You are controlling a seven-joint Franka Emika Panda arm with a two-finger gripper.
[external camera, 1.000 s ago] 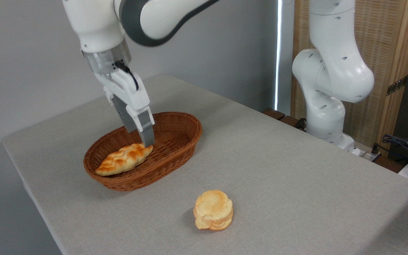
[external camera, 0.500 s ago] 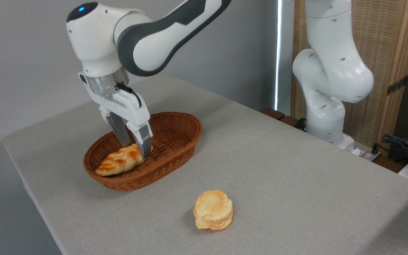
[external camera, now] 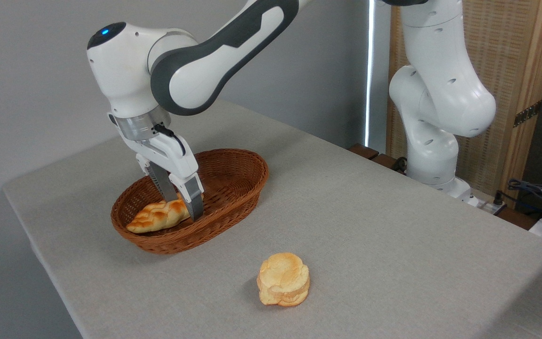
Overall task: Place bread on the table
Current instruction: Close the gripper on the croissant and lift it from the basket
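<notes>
Claw (external camera: 184, 207) fully open, fingers straddling right end of bread (external camera: 158, 216), grip not confirmed, bread lying in basket (external camera: 233, 188) on table (external camera: 393, 235)

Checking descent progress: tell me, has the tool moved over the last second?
Yes. The tool has dropped toward the basket, its fingers now straddling the bread.
</notes>
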